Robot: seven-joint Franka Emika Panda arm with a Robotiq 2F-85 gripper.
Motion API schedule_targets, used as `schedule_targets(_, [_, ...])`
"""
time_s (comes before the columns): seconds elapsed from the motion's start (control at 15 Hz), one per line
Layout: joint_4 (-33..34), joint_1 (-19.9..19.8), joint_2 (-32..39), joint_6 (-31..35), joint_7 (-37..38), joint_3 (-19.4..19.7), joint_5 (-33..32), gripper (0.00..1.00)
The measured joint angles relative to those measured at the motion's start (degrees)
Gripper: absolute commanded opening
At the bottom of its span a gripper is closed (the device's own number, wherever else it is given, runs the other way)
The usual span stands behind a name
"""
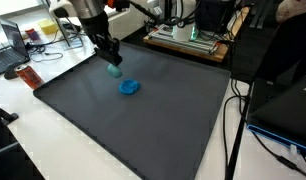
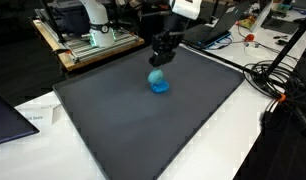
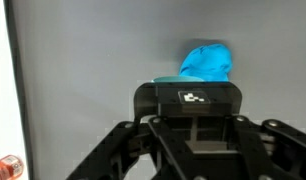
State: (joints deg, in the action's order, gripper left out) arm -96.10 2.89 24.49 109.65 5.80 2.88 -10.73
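My gripper (image 1: 113, 63) points straight down over the far part of a dark grey mat (image 1: 143, 130), its two black fingers drawn in narrow and pinching a small pale teal lump (image 1: 114, 71). The lump sits under my fingertips in both exterior views, and I judge that I grip it from above so that it hangs steady below my wrist. Its underside hangs well clear of the mat. Just beside it, a little nearer and to the right in an exterior view, a brighter blue crumpled item (image 1: 130, 87) lies flat on the mat, close to the lump but not in my grip. In the wrist view the blue item (image 3: 208, 60) shows beyond my black housing, with a sliver of teal at the housing's top edge. The mat covers most of a white table (image 1: 53, 140). A small red object (image 1: 28, 77) lies off the mat's left edge, well apart from my fingers.
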Motion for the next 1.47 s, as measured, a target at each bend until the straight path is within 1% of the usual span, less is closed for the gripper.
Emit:
schedule_targets(0.13, [-0.09, -0.57, -1.94, -2.19, -0.98, -0.14, 0.5, 0.22])
schedule_targets(0.4, [-0.06, -0.51, -6.35, -7.27, -0.33, -0.39, 0.53, 0.22])
schedule_targets(0.67, [-0.18, -0.45, -10.7, -7.68, -0.26, -1.6, 2.0, 0.22])
schedule_targets(0.87, [-0.94, -0.34, -13.22, -5.43, -0.27, -2.64, 2.82, 0.22])
schedule_targets(1.07, [-2.72, -0.12, -15.06, -1.37, -0.31, -3.54, 2.86, 0.22])
schedule_targets(1.33, [-4.56, 0.65, -15.68, 1.74, -0.01, -4.32, 2.52, 0.22])
schedule_targets(1.47, [-5.41, 1.54, -15.54, 3.06, 1.43, -4.7, 1.47, 0.22])
